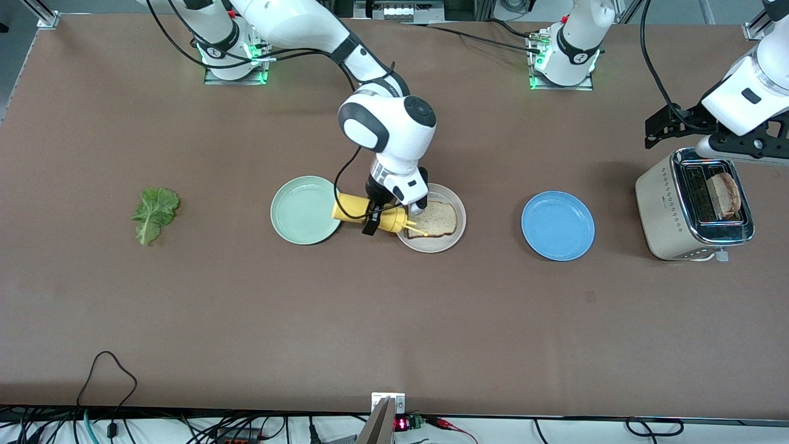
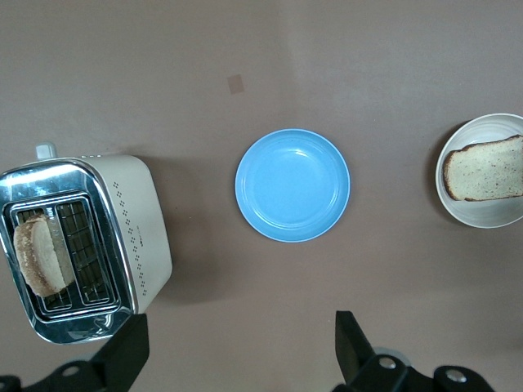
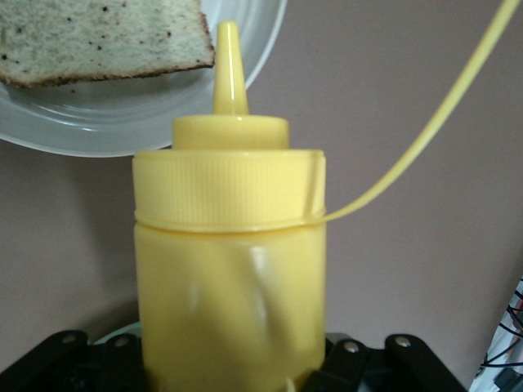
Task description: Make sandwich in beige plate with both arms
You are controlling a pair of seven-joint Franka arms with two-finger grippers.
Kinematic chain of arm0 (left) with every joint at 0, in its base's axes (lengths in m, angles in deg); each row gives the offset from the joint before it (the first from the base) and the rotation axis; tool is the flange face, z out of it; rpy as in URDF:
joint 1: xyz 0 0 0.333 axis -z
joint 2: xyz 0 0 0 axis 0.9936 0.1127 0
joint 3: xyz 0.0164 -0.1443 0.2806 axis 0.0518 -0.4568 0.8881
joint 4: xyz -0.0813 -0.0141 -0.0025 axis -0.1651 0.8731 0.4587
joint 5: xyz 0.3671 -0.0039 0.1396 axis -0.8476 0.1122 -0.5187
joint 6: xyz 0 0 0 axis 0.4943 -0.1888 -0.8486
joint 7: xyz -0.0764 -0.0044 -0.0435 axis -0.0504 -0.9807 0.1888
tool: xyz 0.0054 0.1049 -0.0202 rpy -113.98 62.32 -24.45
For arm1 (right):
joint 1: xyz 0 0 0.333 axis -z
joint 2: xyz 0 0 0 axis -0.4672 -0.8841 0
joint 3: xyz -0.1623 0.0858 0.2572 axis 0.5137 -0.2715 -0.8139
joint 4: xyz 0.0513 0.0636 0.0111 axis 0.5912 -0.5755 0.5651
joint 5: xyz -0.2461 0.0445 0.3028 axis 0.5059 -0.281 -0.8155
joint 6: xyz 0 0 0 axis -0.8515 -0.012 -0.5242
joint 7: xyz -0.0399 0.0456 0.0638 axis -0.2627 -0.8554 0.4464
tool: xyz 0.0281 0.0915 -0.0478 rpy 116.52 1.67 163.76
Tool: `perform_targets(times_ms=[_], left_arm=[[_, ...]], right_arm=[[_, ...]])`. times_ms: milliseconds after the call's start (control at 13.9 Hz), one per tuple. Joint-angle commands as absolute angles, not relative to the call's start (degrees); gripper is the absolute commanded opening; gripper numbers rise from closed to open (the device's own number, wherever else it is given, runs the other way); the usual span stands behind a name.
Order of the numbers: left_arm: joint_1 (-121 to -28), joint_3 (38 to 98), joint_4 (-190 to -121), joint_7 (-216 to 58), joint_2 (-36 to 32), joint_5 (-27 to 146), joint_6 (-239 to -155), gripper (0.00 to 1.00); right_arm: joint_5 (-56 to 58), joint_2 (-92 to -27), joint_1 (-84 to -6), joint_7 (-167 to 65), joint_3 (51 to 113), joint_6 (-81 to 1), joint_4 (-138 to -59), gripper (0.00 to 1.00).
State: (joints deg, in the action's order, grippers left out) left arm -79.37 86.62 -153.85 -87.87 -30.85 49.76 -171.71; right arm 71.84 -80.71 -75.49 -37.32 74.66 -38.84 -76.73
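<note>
Right gripper over the beige plate's rim, clamped on a yellow bottle held level, nozzle pointing at the bread slice on that plate. Left gripper hung over the toaster, fingers spread wide, nothing between them. Second slice upright in a toaster slot. Blue plate between beige plate and toaster. Mint plate just beside the beige plate; lettuce well apart, toward the right arm's end.

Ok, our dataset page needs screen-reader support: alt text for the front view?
The right gripper holds a yellow squeeze bottle tipped on its side, nozzle over the bread slice on the beige plate. The left gripper hangs open over a toaster holding another slice.
</note>
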Motion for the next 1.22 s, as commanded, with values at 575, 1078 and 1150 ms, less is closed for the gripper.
perform_targets(times_ms=[575, 1078, 1150], left_arm=[[-78.7, 87.1, -153.9, -87.8, -31.2, 48.9, -171.5, 1.00], [-78.7, 87.1, -153.8, -87.8, -31.2, 48.9, -171.5, 1.00], [-78.7, 87.1, -153.9, -87.8, -31.2, 48.9, -171.5, 1.00]], right_arm=[[74.2, -87.5, -82.2, -41.7, 79.6, -33.3, -67.6, 0.25], [62.9, -79.1, -74.3, -33.4, 79.1, -32.6, -70.0, 0.25], [60.3, -77.0, -73.0, -30.7, 79.1, -33.0, -71.5, 0.25]])
